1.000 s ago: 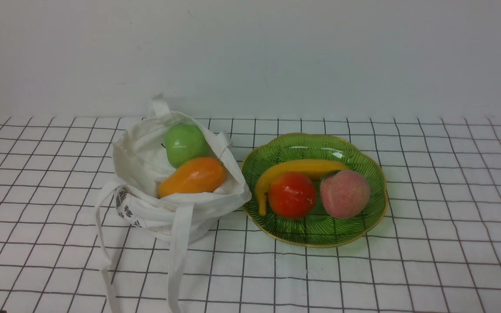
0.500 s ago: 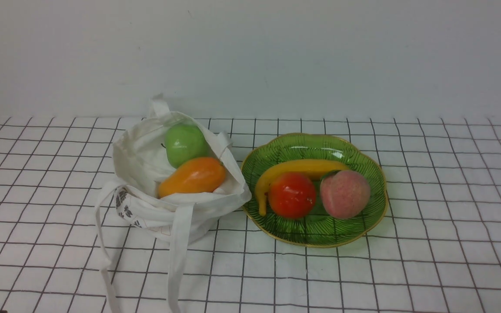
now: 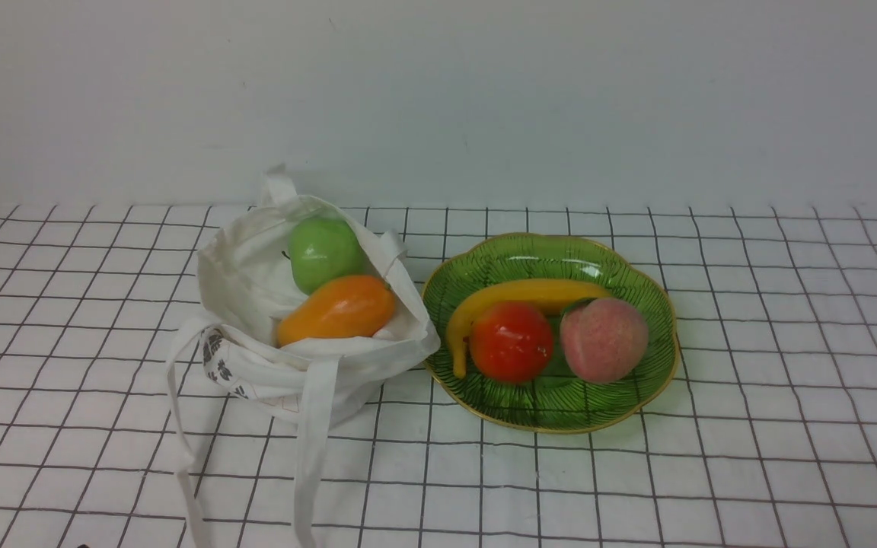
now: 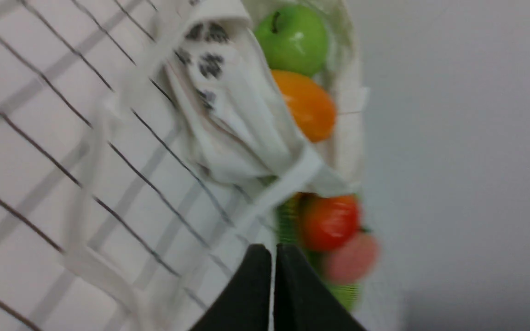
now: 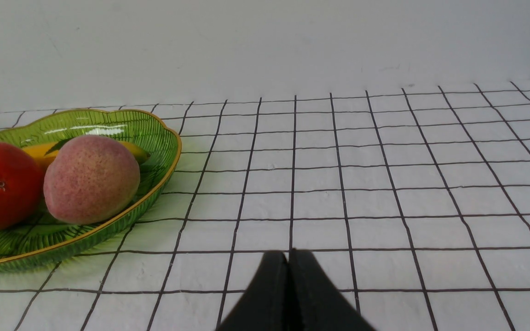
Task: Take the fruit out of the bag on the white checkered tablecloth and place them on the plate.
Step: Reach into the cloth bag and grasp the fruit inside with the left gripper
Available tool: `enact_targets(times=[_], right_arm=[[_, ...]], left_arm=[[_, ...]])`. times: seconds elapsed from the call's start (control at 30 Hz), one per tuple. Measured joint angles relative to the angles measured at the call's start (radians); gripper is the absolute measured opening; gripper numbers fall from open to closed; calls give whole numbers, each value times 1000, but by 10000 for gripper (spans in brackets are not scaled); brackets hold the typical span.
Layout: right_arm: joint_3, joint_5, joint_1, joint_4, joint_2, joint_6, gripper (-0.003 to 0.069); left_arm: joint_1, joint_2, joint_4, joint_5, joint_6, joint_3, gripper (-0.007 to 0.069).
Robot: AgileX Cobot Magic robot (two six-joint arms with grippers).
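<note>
The white bag stands open on the white checkered tablecloth, left of centre. Inside lie a green apple and, in front of it, an orange-yellow mango. The green plate sits just to the bag's right. Neither gripper shows clearly in the front view. In the blurred left wrist view my left gripper is shut and empty, well short of the bag, apple and mango. My right gripper is shut and empty over bare cloth, to the right of the plate.
On the plate lie a yellow banana, a red round fruit and a pink peach. The bag's long straps trail toward the front edge. A plain white wall rises behind the table.
A small dark tip at the bottom left corner of the front view has slipped out of the picture. Bag, fruit and plate have not moved.
</note>
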Motion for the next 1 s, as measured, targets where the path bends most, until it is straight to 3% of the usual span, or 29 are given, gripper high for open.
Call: enact_targets(times=[0.07, 0.17, 0.3, 0.43, 0.5, 0.57, 0.77, 1.0], right_arm=[[0, 0, 0, 0, 0, 0, -14], [0, 0, 0, 0, 0, 0, -14], [0, 0, 0, 0, 0, 0, -14], [0, 0, 0, 0, 0, 0, -14], [0, 0, 0, 0, 0, 0, -14], [0, 0, 0, 0, 0, -1, -14], [0, 0, 0, 0, 0, -2, -14], [0, 0, 0, 0, 0, -2, -14]], left_arm=[[0, 0, -187, -2, -73, 0, -5], [0, 0, -314, -18, -73, 0, -5], [0, 0, -316, -64, -5, 0, -5], [0, 5, -293, 29, 247, -43, -5], [0, 14, -288, 55, 276, -72, -5], [0, 124, -240, 136, 394, -195, -5], [0, 545, 3, 455, 576, -521, -5], [0, 1021, 265, 746, 667, -816, -5]])
